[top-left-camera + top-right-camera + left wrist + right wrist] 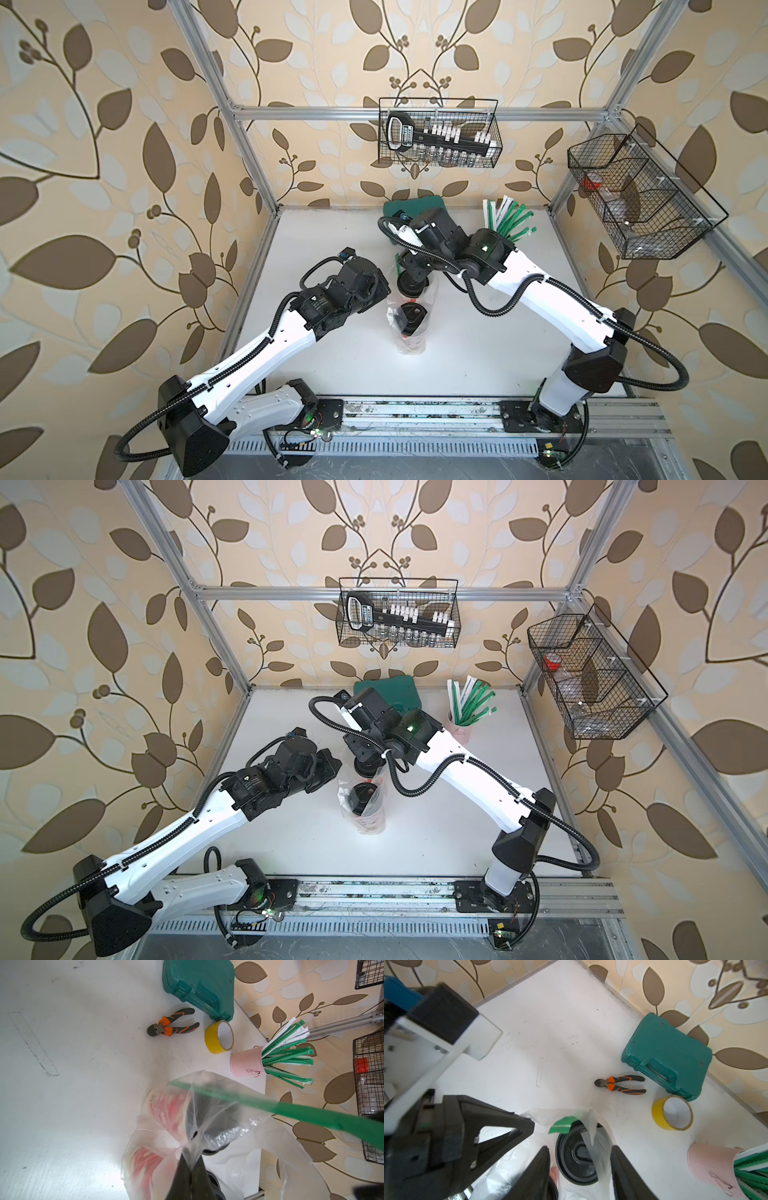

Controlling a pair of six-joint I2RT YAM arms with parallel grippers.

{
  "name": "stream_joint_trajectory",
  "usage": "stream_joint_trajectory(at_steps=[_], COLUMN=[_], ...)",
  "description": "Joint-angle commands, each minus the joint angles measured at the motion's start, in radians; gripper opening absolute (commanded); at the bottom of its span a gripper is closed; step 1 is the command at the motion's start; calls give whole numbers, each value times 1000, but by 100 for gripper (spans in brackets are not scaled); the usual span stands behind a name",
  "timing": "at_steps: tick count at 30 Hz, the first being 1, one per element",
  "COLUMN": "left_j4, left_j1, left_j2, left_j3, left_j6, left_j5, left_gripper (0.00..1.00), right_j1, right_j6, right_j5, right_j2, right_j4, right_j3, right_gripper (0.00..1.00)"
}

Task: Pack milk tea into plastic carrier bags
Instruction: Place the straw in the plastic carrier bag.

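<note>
Two red milk tea cups with black lids stand one behind the other inside the clear plastic carrier bag (409, 345) in mid-table, in both top views. The nearer lid (412, 318) and the farther lid (411, 287) both show. My left gripper (191, 1155) is shut on a pinched fold of the bag's rim, and red cup walls (166, 1105) show through the film. My right gripper (579, 1148) is open just above the farther lid (569, 1165), touching nothing. A green wrapped straw (270, 1105) leans out of the bag.
Behind the bag lie orange-handled pliers (620, 1084), a green tool case (668, 1057) and a yellow tape roll (672, 1112). A pink cup of straws (712, 1163) stands at the back right. Wire baskets (440, 133) (640, 195) hang on the walls.
</note>
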Motion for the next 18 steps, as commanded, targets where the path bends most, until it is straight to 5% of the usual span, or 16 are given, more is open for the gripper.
stream_joint_trajectory(at_steps=[1,6,13,18], left_j4=[2,1,-12,-9], left_j1=[13,14,16,19], left_j2=[-9,-12,-19,-21], left_j3=[13,7,15,16], left_j6=[-10,-16,-13,-13], left_j5=[-18,-19,-26,-23], left_gripper=[0,0,0,0], right_j1=[-5,-5,0,-1], right_j6=[61,145,186,195], right_j5=[-35,-122,-173,-119], right_j2=[-66,-58,-10,8], right_j4=[74,190,227,228], right_j3=[-55,-78,-107,-138], right_gripper=[48,36,33,11])
